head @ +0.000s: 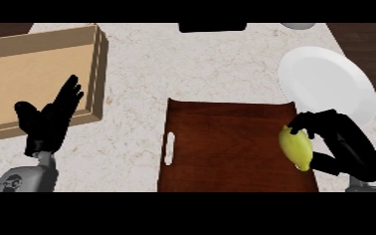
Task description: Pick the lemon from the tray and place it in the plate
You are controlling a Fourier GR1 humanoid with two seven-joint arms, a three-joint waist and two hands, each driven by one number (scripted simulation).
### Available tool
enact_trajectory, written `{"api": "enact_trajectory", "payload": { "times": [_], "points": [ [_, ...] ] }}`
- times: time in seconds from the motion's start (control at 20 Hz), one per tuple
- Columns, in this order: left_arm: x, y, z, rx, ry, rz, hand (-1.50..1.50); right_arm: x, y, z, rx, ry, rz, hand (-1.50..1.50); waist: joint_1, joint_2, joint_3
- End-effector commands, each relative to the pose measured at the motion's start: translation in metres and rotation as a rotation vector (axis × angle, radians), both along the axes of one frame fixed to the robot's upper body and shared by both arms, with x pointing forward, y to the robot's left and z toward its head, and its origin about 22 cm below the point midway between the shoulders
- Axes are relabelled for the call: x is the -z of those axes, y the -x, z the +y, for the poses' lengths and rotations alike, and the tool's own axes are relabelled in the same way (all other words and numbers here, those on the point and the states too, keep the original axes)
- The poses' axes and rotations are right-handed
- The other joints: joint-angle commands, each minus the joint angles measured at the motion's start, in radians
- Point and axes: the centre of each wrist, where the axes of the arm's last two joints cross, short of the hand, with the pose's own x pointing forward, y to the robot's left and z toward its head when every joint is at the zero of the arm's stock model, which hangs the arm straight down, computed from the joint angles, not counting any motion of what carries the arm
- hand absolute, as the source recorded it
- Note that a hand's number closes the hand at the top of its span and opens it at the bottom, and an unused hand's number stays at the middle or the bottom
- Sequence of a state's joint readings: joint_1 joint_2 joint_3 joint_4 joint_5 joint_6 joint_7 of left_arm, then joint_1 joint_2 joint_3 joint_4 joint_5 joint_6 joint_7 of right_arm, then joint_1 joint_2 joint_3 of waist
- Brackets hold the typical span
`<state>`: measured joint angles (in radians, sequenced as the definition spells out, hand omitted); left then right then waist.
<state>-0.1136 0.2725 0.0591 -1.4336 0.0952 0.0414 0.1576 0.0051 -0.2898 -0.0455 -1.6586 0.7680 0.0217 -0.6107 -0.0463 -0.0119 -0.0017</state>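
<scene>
One lemon (295, 148) gripped in curled right robot hand (339, 140), over one dark tray (220, 144). One white plate (323, 82) just beyond it. Left robot hand (47, 119) open, resting.

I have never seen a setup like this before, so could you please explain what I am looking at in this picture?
This is the view from a humanoid robot's head, looking steeply down at a kitchen counter. The two black shapes are its hands on grey forearms. The left hand rests open at the left, fingers up, in front of a shallow light wooden box. The right hand is curled round a yellow lemon at the right edge of a dark brown tray. Just beyond it lies a white plate, where the lemon should go.
</scene>
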Motion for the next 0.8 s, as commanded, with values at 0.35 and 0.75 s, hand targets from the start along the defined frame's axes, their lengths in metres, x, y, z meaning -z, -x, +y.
{"api": "enact_trajectory", "payload": {
  "times": [0.35,0.75],
  "points": [
    [-0.008,-0.027,-0.022,0.041,0.027,-0.016,0.00,-0.041,-0.022,-0.079,0.279,-0.245,0.075,1.50,0.048,0.015,0.002],
    [0.006,-0.018,-0.036,0.043,0.001,-0.023,0.00,-0.023,-0.068,-0.124,0.359,-0.205,0.095,1.50,0.055,0.015,0.002]
  ]
}}
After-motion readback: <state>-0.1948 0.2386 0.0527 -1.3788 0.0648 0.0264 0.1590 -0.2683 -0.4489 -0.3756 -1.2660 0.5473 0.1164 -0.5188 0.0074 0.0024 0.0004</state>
